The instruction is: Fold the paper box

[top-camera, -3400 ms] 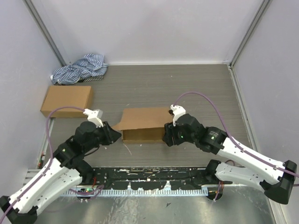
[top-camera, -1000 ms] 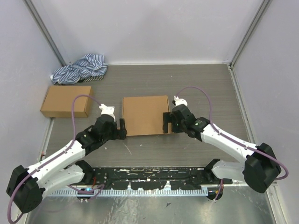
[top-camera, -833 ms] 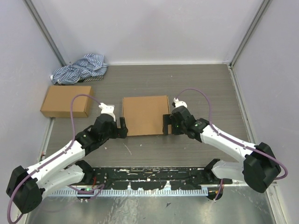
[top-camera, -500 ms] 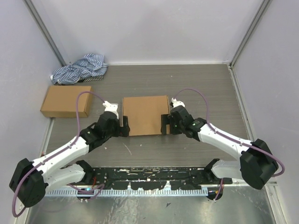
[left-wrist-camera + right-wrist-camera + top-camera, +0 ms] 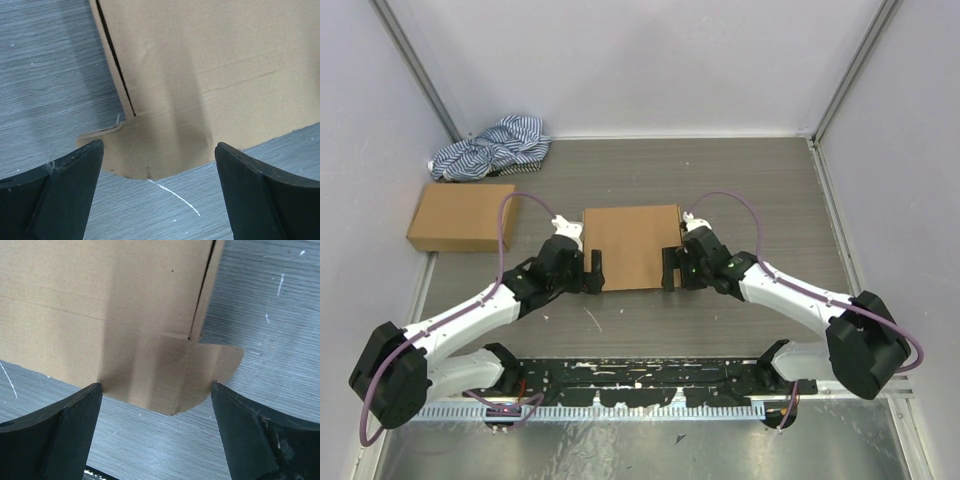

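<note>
I see the plain brown cardboard paper box (image 5: pixel 632 245) lying flat on the grey table (image 5: pixel 750 190). My left gripper (image 5: pixel 592 272) and right gripper (image 5: pixel 670 270) sit at its near corners, jaws apart, each straddling a rounded corner tab (image 5: pixel 155 157). It looks light, with stiff panels that should bend at the creases. I'd pinch those tabs.
</note>
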Robot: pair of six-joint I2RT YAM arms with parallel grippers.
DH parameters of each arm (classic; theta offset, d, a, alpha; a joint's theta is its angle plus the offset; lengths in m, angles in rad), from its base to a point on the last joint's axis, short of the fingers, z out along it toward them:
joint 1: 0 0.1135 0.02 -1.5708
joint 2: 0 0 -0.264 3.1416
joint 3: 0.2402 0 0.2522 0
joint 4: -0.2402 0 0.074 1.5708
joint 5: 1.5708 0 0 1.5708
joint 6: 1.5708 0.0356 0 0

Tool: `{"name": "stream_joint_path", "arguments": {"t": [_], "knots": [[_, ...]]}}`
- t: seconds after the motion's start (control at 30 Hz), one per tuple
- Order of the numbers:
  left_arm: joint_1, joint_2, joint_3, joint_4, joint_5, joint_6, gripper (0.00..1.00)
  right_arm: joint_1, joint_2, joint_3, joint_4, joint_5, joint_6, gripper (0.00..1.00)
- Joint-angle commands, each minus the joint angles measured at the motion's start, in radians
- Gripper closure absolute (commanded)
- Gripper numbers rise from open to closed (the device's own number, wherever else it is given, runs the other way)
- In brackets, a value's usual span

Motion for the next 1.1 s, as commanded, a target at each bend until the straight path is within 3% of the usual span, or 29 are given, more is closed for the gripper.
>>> {"name": "stream_joint_path", "arguments": {"t": [0.0, 0.57, 1.07], "knots": [[0.004, 0.000, 0.001, 0.066, 0.062, -0.011, 0.00, 0.009, 0.011, 0.030, 0.070, -0.055, -0.009, 0.06], [0.002, 0.031, -0.034, 0.115, 0.166, -0.045, 0.04, 0.050, -0.004, 0.041, 0.075, -0.074, -0.002, 0.09], [0.002, 0.007, 0.041, -0.028, 0.236, -0.073, 0.10, 0.076, 0.007, 0.081, 0.018, -0.065, 0.000, 0.20]]}}
